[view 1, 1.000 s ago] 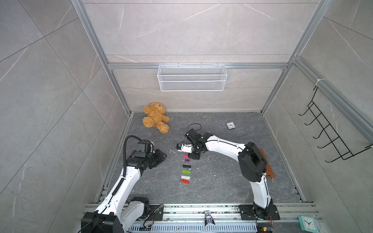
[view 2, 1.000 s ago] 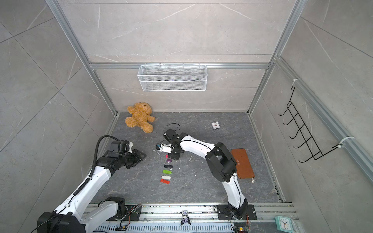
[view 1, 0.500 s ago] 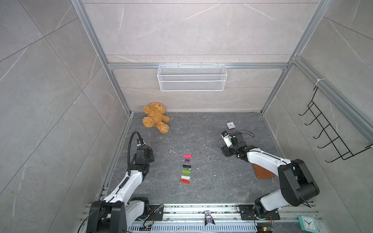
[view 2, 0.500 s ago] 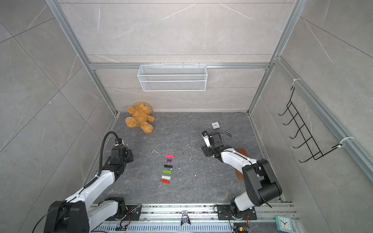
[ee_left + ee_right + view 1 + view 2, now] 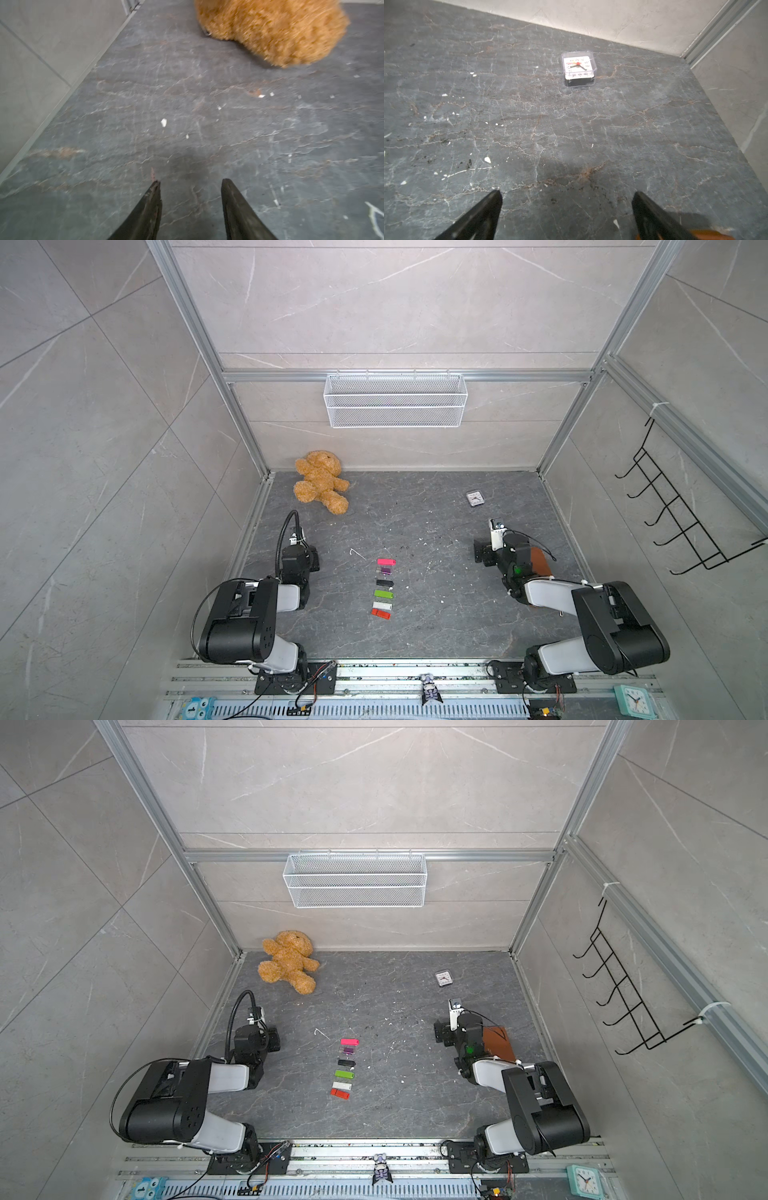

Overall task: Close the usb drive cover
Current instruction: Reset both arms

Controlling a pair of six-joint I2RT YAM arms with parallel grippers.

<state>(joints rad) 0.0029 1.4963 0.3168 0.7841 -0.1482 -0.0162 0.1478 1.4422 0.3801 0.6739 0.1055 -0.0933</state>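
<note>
Surface: dark stone-look tabletop is carrying a teddy bear at the back, a small clock and a brown case lying partly under the right arm.
Drives: six usb drives are lying in one row at the tabletop's middle, the pink drive at the far end, the red drive nearest the rail.
Right side: the right gripper is hanging over bare stone with its jaws wide apart, gripping nothing.
Left side: the left gripper is hanging with its jaws partly apart, gripping nothing, facing the teddy bear.
Change: a second ago the right gripper was working at the pink drive's end of the row with jaws far narrower; both arms are now sitting folded at their own sides, well apart from the drives.
Meaning: letting go and retreating is suggesting the cover-closing is done; each drive but the purple one is reading as one solid bar, though the covers are too small to check.
</note>
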